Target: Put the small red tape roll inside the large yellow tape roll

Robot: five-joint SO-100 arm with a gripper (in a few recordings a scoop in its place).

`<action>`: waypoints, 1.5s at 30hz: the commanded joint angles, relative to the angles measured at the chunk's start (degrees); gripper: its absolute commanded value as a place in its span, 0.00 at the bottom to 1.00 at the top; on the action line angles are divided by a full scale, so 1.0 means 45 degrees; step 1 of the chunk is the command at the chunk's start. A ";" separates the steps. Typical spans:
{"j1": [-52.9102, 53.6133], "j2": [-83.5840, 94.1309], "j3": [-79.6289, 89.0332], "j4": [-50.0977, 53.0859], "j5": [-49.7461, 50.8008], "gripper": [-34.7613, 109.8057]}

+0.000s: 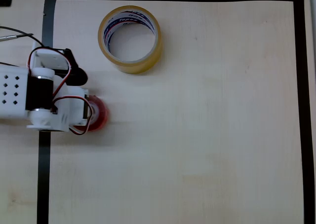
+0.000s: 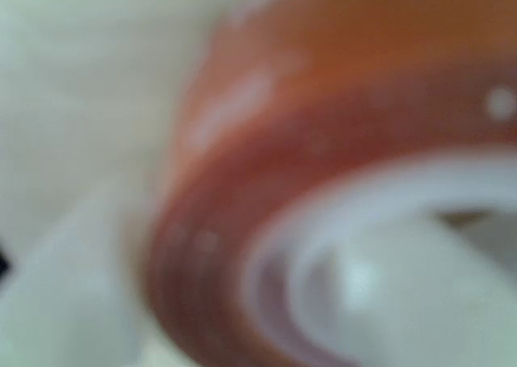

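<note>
- The small red tape roll [image 1: 98, 113] is lying flat on the surface near its left edge, about halfway down, partly covered by the arm's white head in the overhead view.
- In the wrist view the small red tape roll [image 2: 266, 165] is sitting very close to the lens and blurred, its white inner core showing at lower right.
- The pincer [image 1: 89, 113] is hanging over the red roll's left part; it is nearly closed, gripping the roll.
- The large yellow tape roll [image 1: 130, 39] is resting on its flat side toward the surface's top edge, left of the middle, well apart from the red roll, its hole facing up.
- A black tape line [image 1: 44, 179] is running along the left, top and right edges of the pale wooden surface [image 1: 207, 135].
</note>
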 commanded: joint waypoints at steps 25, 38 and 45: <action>-0.6035 -0.4375 -1.3047 0.5137 -0.0039 0.24; -0.5547 -0.6914 -1.5234 0.5371 -0.0039 0.29; -0.5215 -0.6660 -1.5234 0.5313 -0.0039 0.34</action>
